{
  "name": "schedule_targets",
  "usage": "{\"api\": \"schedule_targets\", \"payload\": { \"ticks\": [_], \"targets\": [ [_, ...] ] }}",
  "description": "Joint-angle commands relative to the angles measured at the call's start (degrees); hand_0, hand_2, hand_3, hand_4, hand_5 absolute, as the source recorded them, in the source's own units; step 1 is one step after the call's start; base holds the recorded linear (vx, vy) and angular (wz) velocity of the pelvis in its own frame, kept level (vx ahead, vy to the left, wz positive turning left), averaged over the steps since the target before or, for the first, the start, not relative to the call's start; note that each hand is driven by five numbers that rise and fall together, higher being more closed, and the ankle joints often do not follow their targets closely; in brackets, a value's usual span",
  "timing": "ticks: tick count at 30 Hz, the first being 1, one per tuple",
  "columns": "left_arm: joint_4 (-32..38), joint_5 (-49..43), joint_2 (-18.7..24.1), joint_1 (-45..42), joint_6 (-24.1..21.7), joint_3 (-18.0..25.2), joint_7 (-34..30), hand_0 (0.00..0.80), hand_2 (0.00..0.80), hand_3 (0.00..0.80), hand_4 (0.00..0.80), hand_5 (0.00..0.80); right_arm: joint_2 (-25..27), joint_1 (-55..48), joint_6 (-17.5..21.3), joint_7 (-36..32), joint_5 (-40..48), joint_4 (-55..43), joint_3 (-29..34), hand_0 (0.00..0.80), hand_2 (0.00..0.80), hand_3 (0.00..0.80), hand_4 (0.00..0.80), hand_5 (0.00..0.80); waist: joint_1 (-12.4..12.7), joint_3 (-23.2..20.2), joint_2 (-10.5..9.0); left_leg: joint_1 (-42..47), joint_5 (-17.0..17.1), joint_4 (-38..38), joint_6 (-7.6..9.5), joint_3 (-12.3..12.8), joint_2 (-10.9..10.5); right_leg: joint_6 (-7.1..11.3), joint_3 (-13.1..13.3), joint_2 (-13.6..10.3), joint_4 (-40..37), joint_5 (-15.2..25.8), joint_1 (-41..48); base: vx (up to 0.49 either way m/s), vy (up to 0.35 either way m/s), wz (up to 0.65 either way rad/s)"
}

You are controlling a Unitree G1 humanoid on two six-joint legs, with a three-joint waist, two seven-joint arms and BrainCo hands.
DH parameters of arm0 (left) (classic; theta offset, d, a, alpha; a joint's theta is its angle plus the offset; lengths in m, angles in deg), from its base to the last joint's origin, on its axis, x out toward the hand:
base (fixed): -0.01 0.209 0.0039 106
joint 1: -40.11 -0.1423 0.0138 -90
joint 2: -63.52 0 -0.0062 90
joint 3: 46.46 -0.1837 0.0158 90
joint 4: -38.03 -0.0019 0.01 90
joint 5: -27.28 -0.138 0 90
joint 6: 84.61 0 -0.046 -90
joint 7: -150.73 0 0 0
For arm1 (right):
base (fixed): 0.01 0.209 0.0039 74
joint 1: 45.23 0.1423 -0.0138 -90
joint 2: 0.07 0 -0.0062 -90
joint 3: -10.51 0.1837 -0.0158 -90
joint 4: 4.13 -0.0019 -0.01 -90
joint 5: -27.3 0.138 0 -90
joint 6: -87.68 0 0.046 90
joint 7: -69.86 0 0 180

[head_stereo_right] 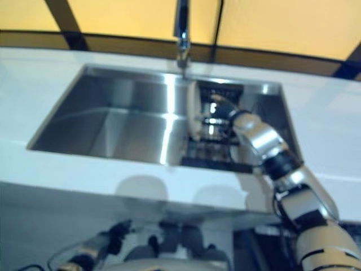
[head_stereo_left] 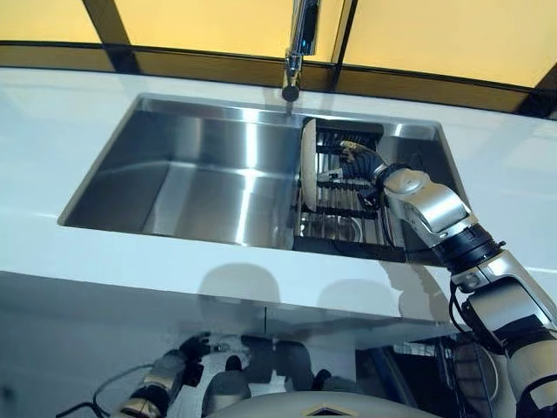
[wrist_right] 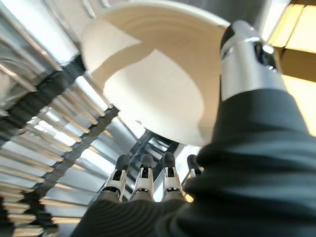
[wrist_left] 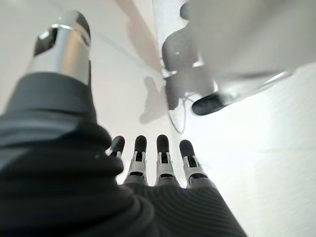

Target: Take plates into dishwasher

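Fingers of my right hand spread loosely just beside the upright plate, so I judge closing on its rim comes next.

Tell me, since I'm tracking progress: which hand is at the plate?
The right hand, reaching into the sink's rack beside the upright plate. The left hand hangs below the counter.
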Motion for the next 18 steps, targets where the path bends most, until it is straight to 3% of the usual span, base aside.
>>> {"api": "schedule_targets", "payload": {
  "ticks": [1, 18],
  "targets": [
    [-1.98, 1.47, 0.47, 3.02, -0.19, -1.94, 0.44, 0.000, 0.000, 0.000, 0.000, 0.000, 1.73, 5.25, 1.65, 1.13, -1.23, -1.39, 0.43, 0.000, 0.000, 0.000, 0.000, 0.000, 0.96, -1.53, -0.26, 5.24, -4.44, 0.90, -0.70, 1.68, 3.11, 1.35, 3.37, -0.79, 5.08, 0.90, -4.89, 0.000, 0.000, 0.00],
    [-3.28, 1.29, -0.47, 1.03, -2.55, -2.46, 1.18, 0.000, 0.000, 0.000, 0.000, 0.000, 0.73, 5.49, 0.39, -1.03, -1.22, -0.18, -0.65, 0.000, 0.000, 0.000, 0.000, 0.000, 1.27, -2.40, -0.87, 5.75, -4.38, 0.23, -0.48, 3.64, 3.29, 1.04, 4.65, 0.32, 1.96, -0.13, -1.38, 0.000, -0.001, -0.01]
  ]
}}
